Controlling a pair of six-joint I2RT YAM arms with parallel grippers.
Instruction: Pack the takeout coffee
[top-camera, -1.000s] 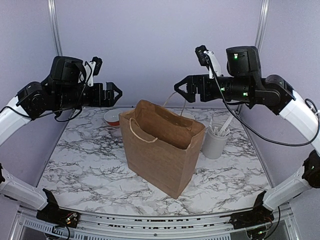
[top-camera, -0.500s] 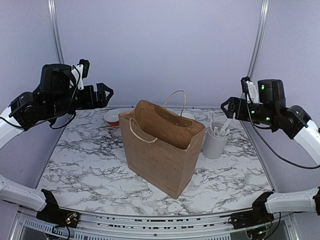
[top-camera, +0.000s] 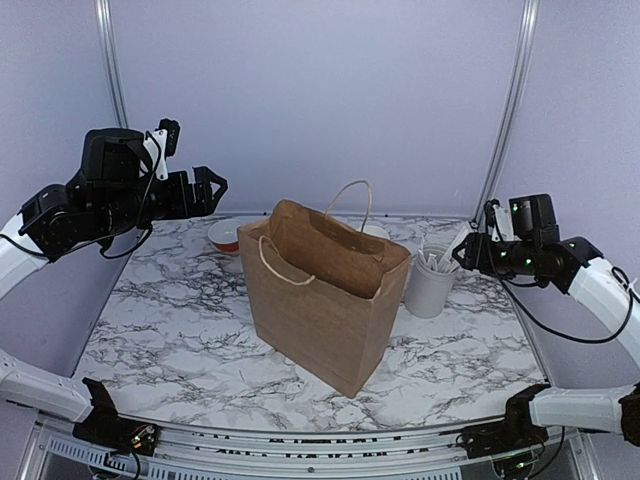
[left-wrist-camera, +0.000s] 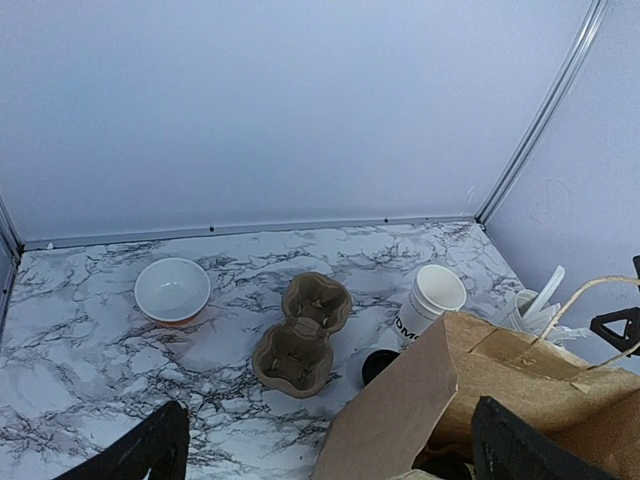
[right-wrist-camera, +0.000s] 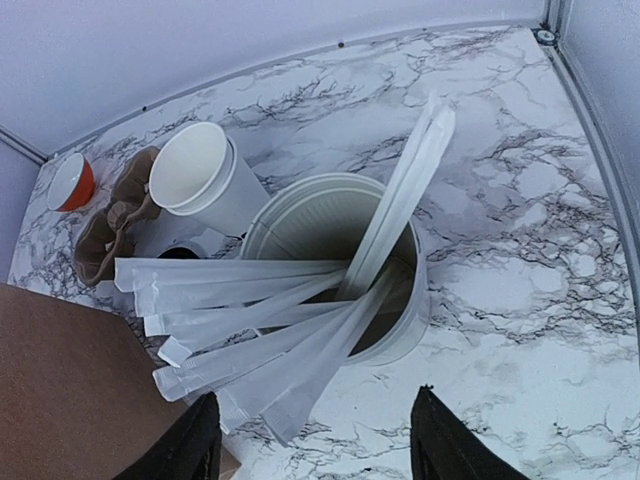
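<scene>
Top view: left pincer (top-camera: 212, 188), released, with the bag (top-camera: 320, 300) below to its right; right pincer (top-camera: 462, 250) just beside the holder (top-camera: 430, 290). Left wrist: the pincer gapes empty; coffee (left-wrist-camera: 377, 365) ahead of it, half hidden behind the bag. Right wrist: the pincer gapes empty, holder straight ahead.

Lab test booth: plain lilac walls (top-camera: 300, 100), aluminium corner posts (top-camera: 512, 100), marble-print tabletop (top-camera: 180, 330), two robot arms (top-camera: 60, 210).

Partial dark letters, seemingly "OM", mark the lidless white cup (left-wrist-camera: 428, 303).
</scene>
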